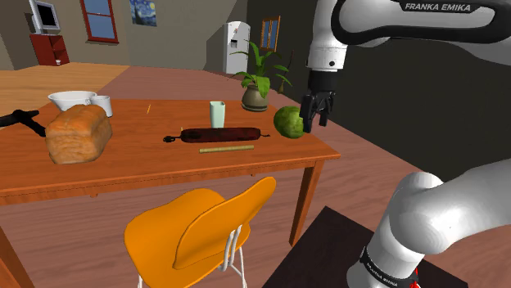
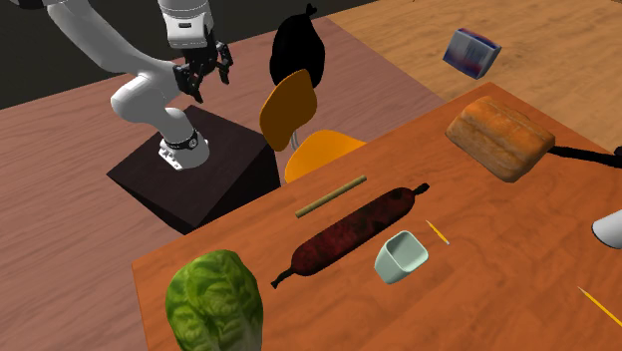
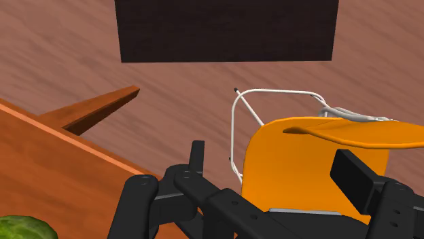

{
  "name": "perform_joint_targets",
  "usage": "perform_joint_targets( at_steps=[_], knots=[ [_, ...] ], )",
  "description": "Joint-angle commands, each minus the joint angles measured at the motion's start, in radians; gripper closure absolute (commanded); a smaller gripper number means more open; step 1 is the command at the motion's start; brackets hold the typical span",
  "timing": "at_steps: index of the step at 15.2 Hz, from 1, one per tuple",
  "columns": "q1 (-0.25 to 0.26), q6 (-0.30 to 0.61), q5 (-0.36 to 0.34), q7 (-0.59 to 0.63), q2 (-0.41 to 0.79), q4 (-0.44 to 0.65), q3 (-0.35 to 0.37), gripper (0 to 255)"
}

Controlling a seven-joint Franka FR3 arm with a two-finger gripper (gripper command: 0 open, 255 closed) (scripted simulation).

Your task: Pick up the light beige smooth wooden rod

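Hovering beyond the edge of the brown wooden table point(image 1: 147, 168) is the black two-finger gripper point(image 1: 318, 124) | fingers are standing apart, grasping nothing | thin light beige rod point(image 1: 227, 149) is lying flat on that table

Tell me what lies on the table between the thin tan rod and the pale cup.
A long dark red sausage lies between the rod and the cup; the second exterior view shows it plainly.
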Motion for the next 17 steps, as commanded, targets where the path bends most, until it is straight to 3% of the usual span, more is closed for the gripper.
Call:
perform_joint_targets(
  at_steps=[1, 9, 17],
  knots=[
    [0.0, 0.0, 0.0, 0.0, 0.0, 0.0, 0.0, 0],
    [0.046, 0.163, -0.066, -0.327, 0.27, 0.092, -0.122, 0],
    [0.085, 0.272, -0.058, -0.638, 0.581, 0.277, -0.19, 0]
  ],
)
